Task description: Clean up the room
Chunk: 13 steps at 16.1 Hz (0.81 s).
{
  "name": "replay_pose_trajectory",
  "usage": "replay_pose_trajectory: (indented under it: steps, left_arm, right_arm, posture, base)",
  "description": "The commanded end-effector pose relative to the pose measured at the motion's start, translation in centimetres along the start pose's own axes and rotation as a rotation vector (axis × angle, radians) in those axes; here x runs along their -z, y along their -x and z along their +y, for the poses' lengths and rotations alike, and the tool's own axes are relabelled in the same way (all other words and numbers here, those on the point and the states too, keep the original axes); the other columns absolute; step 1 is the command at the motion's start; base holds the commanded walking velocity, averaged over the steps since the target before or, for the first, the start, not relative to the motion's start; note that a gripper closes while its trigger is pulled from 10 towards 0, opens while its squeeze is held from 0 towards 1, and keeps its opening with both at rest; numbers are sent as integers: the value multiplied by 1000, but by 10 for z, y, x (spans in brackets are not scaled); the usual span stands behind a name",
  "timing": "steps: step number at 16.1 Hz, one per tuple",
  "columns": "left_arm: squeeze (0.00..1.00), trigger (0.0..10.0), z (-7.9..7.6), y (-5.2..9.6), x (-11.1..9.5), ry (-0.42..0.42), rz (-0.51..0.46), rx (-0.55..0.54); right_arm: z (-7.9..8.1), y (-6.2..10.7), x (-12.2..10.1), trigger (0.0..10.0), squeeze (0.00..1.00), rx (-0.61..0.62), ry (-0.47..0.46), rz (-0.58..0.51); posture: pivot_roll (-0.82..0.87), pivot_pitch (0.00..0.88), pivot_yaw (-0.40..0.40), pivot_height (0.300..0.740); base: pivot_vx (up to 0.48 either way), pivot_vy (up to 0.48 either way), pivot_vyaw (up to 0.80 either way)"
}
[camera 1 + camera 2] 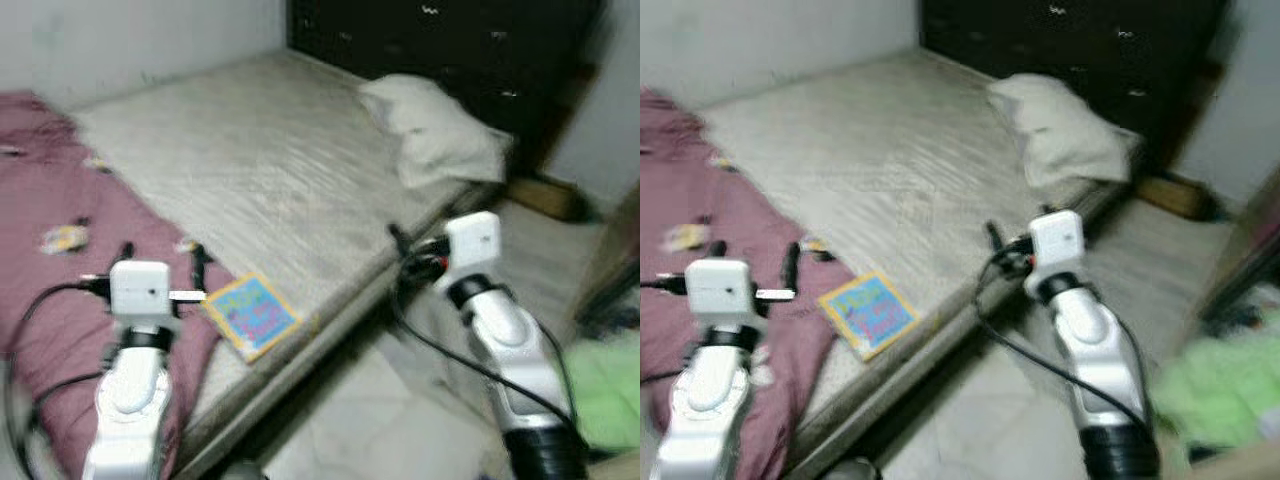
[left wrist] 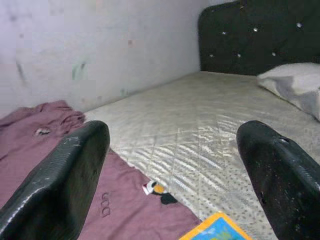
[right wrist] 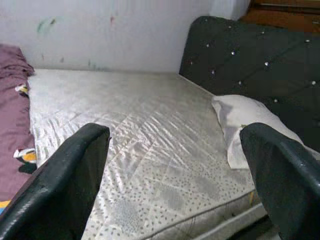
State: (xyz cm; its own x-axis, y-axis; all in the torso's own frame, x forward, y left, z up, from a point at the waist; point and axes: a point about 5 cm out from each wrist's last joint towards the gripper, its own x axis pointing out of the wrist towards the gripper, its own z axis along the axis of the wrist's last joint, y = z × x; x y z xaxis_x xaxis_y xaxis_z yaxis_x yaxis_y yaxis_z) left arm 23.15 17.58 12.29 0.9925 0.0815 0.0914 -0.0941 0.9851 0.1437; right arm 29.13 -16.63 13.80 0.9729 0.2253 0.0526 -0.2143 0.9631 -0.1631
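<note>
Both pincers, left pincer (image 2: 170, 175) and right pincer (image 3: 175, 175), hover with fingers apart, holding nothing. The bright square picture book (image 1: 251, 313) lies near the mattress edge beside the crumpled maroon blanket (image 1: 60, 280). Farther off, the white pillow (image 1: 430, 130) sits askew, so tidying looks barely begun.

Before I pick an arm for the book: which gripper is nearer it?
Left. The left gripper hovers beside the book; the right gripper is farther, off the mattress edge.

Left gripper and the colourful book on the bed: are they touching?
Apart. In the left wrist view the open fingers hang above the blanket, and the book lies lower between them partly cut off by the bottom edge.
</note>
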Motion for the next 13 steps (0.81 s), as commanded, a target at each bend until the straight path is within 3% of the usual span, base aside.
replay_pose_trajectory:
  steps: [1,7,13]
  left_arm:
    - [0,10000,0,-3,-2,-1,-6,3]
    - [0,10000,2,-15,-9,-30,-45,-28]
    - [0,10000,5,-16,-2,1,-12,-60]
  right_arm:
    - [-1,-4,-1,10000,0,22,-2,-6]
    - [8,-14,-4,10000,0,29,-19,-37]
    - [26,-12,6,10000,0,0,-53,-22]
  posture:
    - [58,0,-42,740]
    - [59,0,-30,740]
    - [55,0,-17,740]
  base:
    - [0,0,800]
    - [0,0,800]
    - [0,0,652]
